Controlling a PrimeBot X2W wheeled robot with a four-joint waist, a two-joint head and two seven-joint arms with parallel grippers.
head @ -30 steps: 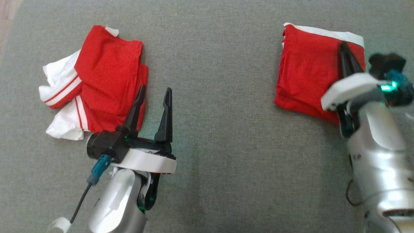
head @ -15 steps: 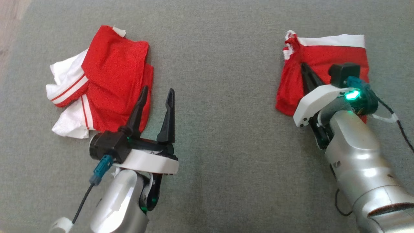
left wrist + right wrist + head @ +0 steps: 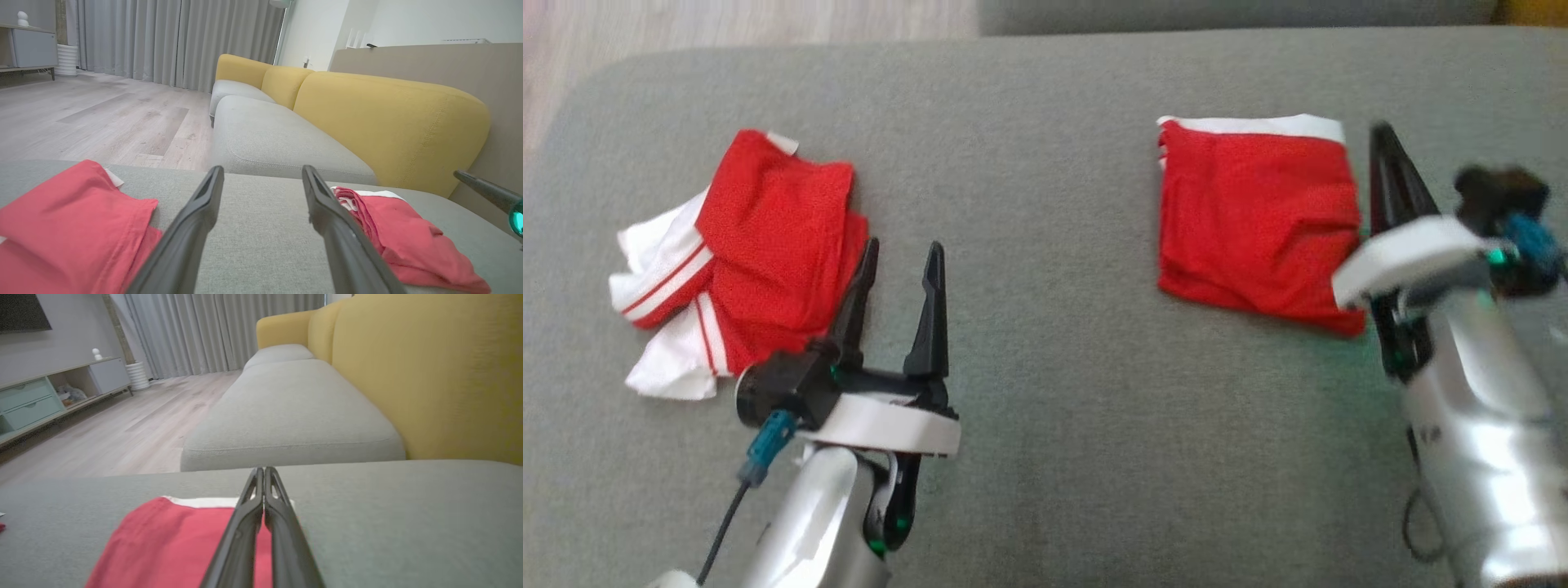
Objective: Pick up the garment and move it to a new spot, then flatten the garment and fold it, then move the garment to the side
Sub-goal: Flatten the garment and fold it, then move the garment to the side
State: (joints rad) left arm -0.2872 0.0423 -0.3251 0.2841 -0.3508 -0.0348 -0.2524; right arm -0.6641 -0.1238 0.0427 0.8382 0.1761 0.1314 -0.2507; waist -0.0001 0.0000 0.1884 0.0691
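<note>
A folded red garment (image 3: pixel 1258 216) with a white band along its far edge lies flat at the right of the grey cushion (image 3: pixel 1054 392). My right gripper (image 3: pixel 1382 135) is shut and empty, just off the garment's right edge; in the right wrist view its joined fingers (image 3: pixel 264 473) reach over the red cloth (image 3: pixel 171 547). A second, crumpled red-and-white garment (image 3: pixel 760 253) lies at the left. My left gripper (image 3: pixel 898 249) stands open with nothing in it, at that garment's right edge. In the left wrist view its fingers (image 3: pixel 262 169) frame bare cushion between both garments (image 3: pixel 69 224) (image 3: pixel 400 232).
The cushion's rounded far-left corner (image 3: pixel 596 73) drops to a wooden floor (image 3: pixel 102 118). A yellow sofa backrest (image 3: pixel 388 122) rises on the right side, beyond another grey seat (image 3: pixel 286 416). Bare cushion lies between the two garments.
The head camera has shifted. Half a second ago my shut right gripper lay on the right garment, which was bunched; now that garment lies flat and the gripper is off its right edge. The left gripper rose slightly.
</note>
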